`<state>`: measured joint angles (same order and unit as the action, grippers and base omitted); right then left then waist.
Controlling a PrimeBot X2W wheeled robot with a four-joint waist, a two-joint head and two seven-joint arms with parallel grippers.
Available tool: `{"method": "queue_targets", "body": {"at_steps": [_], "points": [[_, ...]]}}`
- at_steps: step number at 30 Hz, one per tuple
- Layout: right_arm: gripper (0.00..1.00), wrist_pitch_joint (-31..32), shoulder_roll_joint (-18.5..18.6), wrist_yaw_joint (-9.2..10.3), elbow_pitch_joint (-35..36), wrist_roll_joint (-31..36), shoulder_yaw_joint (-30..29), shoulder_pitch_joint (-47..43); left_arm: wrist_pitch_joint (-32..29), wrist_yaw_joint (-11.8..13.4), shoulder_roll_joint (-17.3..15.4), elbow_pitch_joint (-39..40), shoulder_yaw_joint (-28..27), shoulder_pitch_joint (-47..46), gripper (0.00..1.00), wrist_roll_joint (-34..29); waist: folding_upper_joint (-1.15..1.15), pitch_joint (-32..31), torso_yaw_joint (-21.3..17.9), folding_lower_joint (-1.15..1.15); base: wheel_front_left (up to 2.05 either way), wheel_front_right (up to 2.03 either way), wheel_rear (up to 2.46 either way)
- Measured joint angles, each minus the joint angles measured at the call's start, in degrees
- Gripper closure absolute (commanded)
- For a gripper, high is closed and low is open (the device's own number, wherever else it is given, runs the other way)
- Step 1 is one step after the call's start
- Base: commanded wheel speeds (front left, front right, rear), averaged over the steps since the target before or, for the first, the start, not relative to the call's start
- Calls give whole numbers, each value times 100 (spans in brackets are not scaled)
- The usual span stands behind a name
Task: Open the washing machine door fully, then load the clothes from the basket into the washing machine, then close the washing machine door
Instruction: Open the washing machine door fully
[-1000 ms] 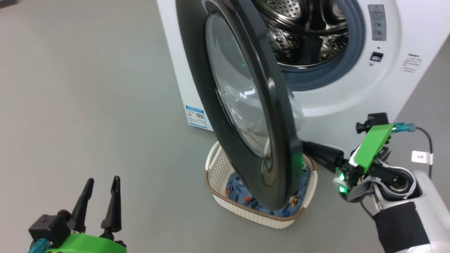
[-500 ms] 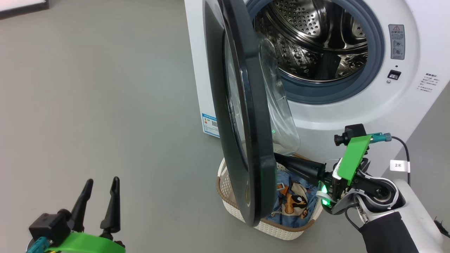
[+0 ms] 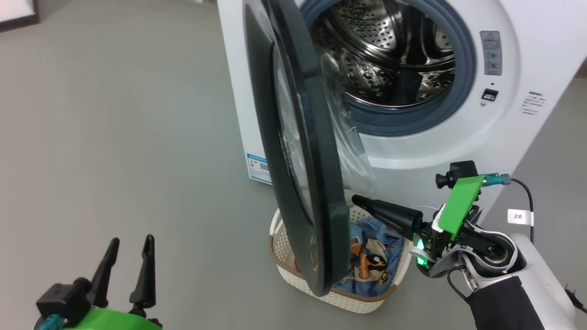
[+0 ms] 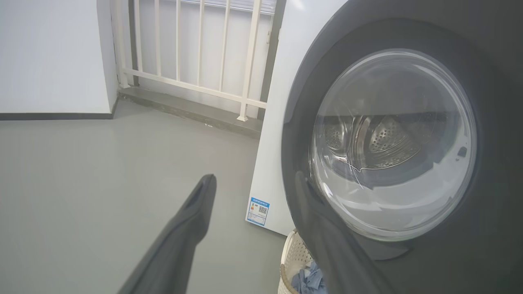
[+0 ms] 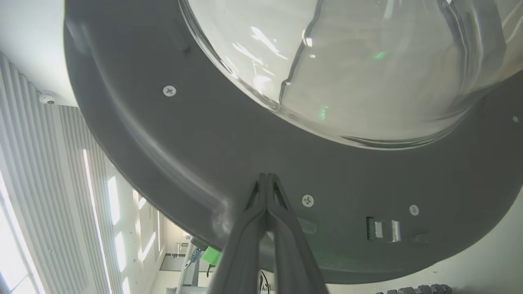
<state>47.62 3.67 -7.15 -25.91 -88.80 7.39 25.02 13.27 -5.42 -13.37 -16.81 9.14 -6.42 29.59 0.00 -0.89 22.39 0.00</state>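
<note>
Your right pincer (image 3: 357, 200), tips pressed together, is at the inner rim of the washing machine door (image 3: 328, 183), ajar above the basket (image 3: 321, 299): rigid, hinged, probably heavy, so push its rim, not the slick glass bowl (image 5: 367, 61); left pincer (image 3: 132, 240) spread, empty.

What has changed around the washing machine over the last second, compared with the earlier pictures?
The washing machine door has swung wider open, away from the drum, exposing more of the drum and the clothes. The right gripper, shut, followed it, its tip now by the door's inner rim. Nothing was grasped or released. The left gripper stayed open and idle; the basket stayed under the door. The view itself shifted too.
</note>
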Motion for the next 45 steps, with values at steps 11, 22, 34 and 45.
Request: {"method": "queue_targets", "body": {"at_steps": [11,22,34,45], "points": [[0,-731,171,0,627,635,25,0,10,3,9,53,8,88,0,52,0,-38,-496,0,0,0,0],[0,-2488,558,0,1593,1749,471,-238,43,43,15,103,-16,90,0,102,0,-28,-1139,0,0,0,0],[0,-4420,1143,0,1813,3036,957,-652,87,96,52,211,-68,104,0,102,0,-17,-1692,0,0,0,0],[0,-5706,1141,-1,1290,4408,757,-1067,96,103,31,313,-227,302,0,103,0,-21,-1941,0,0,0,0]]}}
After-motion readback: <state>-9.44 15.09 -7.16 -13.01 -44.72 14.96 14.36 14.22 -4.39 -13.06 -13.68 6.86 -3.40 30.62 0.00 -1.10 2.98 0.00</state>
